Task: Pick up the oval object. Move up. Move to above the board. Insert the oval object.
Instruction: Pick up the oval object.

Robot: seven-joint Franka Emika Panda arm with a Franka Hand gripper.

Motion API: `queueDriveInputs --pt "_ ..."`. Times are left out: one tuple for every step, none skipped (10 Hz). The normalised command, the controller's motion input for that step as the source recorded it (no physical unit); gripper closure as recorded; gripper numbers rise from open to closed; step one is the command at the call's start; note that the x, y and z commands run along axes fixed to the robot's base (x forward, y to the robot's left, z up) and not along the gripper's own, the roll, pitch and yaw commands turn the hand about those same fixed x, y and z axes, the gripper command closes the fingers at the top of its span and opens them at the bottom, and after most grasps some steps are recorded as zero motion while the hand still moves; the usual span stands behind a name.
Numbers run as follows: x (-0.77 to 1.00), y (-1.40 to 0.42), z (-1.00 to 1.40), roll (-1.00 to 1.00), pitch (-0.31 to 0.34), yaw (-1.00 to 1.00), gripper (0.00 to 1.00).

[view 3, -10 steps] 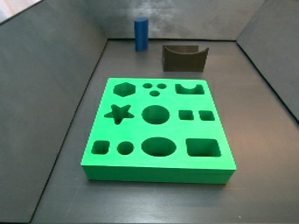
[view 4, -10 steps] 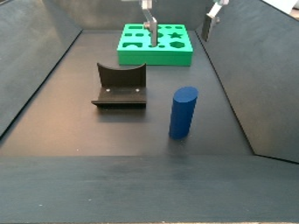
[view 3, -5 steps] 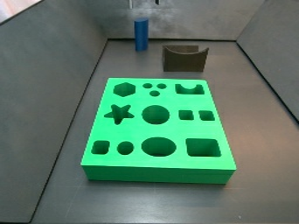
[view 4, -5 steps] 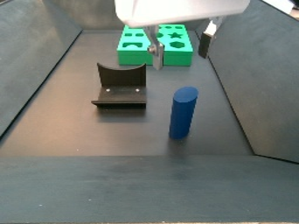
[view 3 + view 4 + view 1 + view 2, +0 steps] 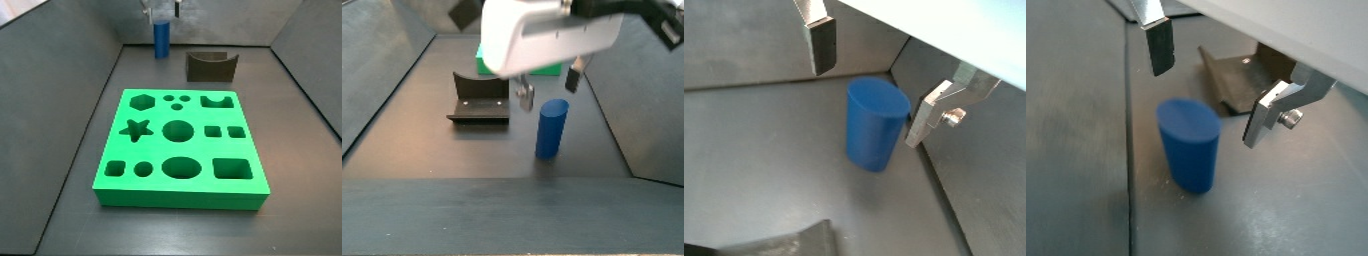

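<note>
The oval object (image 5: pixel 160 38) is a tall blue peg standing upright on the dark floor near the back wall, apart from the board. It also shows in the other views (image 5: pixel 552 130) (image 5: pixel 875 125) (image 5: pixel 1189 145). My gripper (image 5: pixel 549 92) hangs open just over it, one finger on each side of its top, neither touching. Both wrist views show the open gripper (image 5: pixel 869 100) (image 5: pixel 1207 105) with the peg's rounded top below the gap. The board (image 5: pixel 181 145), a thick green slab with many shaped holes, lies in the middle of the floor; my gripper hides most of it in a side view (image 5: pixel 551 68).
The fixture (image 5: pixel 210 65), a dark L-shaped bracket (image 5: pixel 480 97), stands next to the peg, between it and the board (image 5: pixel 1229 82). Grey walls (image 5: pixel 80 70) enclose the floor on both sides and at the back.
My gripper has come down closer to the peg, so its open fingers now flank the peg's top. Peg, board and fixture have not moved.
</note>
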Motion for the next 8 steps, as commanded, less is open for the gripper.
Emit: queueDriveInputs --pt "0.0 0.23 -0.52 0.0 -0.246 0.35 0.0" --pt "-0.03 0.16 -0.47 0.0 -0.236 0.33 0.0" --pt "-0.07 0.07 -0.29 0.01 -0.159 0.25 0.0" --pt "-0.07 0.01 -0.14 0.03 -0.101 0.17 0.0" --pt "-0.07 0.0 0.0 0.0 -0.051 0.0 0.0" --pt "0.0 0.0 0.0 0.0 0.0 0.0 0.0" --pt "-0.05 0.0 -0.38 0.0 -0.073 0.0 0.0" --pt "0.0 0.07 -0.39 0.0 -0.001 0.04 0.0"
